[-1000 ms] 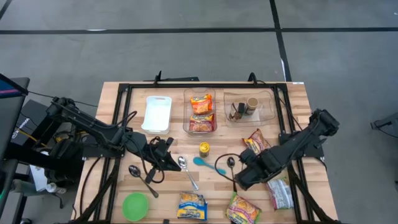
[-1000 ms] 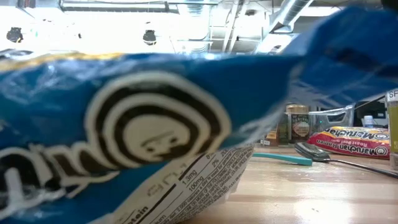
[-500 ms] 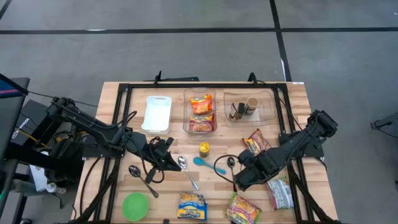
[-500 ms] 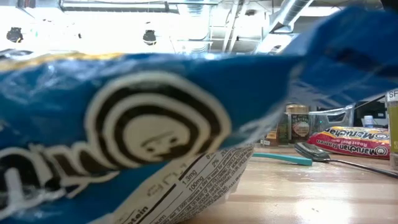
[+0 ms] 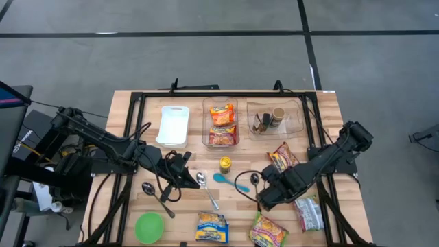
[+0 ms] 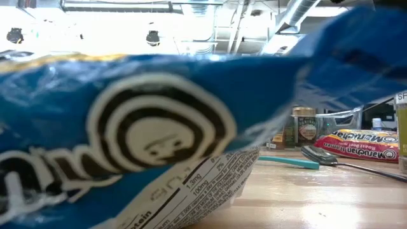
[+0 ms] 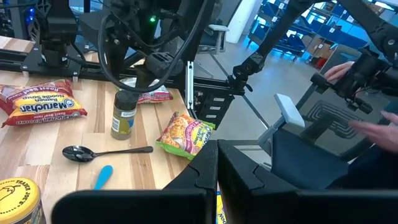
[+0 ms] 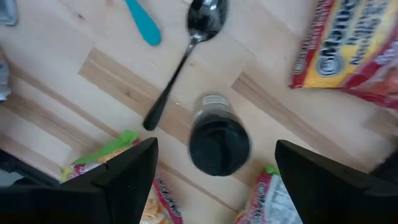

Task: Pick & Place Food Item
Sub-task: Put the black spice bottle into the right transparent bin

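Directly below the right gripper (image 8: 214, 158) stands a small glass spice jar with a black lid (image 8: 218, 138), upright on the light wooden table (image 5: 329, 103); the two dark fingers (image 8: 121, 169) are spread wide apart on either side of the jar and are not touching it. From overhead the jar is hidden under the right gripper (image 5: 266, 197). Beside the jar lies a black metal spoon (image 8: 186, 55), its handle end close to the jar and its bowl pointing away, and beyond the spoon sits a teal plastic spoon (image 8: 142, 23). A red and yellow ramen packet (image 8: 353, 50) lies on the far side of the jar from the teal spoon, and a green-edged noodle packet (image 8: 118, 158) lies near the jar on the table's front side. Farther from the jar, toward the table's back edge, a clear plastic bin (image 5: 220, 123) holds two orange ramen packets. The left gripper (image 5: 184, 176) is held high over the table well away from the jar, across the teal spoon from it, with its fingers (image 7: 199, 177) pressed together and nothing between them. A blue snack bag (image 6: 146, 133) fills most of the low view.
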### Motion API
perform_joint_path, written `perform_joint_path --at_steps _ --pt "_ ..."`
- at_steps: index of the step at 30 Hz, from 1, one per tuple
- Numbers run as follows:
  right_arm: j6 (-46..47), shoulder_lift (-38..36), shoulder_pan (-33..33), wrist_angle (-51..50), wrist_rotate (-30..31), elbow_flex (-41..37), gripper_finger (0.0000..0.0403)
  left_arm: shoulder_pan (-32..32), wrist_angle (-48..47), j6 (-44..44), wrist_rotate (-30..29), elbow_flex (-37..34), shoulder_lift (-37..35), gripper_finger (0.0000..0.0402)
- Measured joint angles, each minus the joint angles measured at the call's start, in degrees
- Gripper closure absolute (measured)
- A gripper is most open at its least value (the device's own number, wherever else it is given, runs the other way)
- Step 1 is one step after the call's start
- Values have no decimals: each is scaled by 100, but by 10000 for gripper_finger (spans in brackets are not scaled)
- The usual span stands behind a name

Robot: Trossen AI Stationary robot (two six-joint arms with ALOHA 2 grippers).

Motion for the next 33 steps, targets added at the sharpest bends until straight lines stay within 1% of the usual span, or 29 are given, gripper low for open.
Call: perform_joint_path --at_steps 5,12,21,27,33 --pt "111 2 44 71 -31 -72 85 0 0 0 0 0 -2 402" --pt "123 2 48 -205 -35 -74 85 1 0 0 0 0 0 402" --pt "162 2 91 -189 -11 -109 85 1 0 1 1 0 0 402" --pt "270 2 184 438 -10 -486 85 1 0 0 0 0 0 402" --pt "377 2 205 690 0 -779 85 0 1 0 0 0 -1 402"
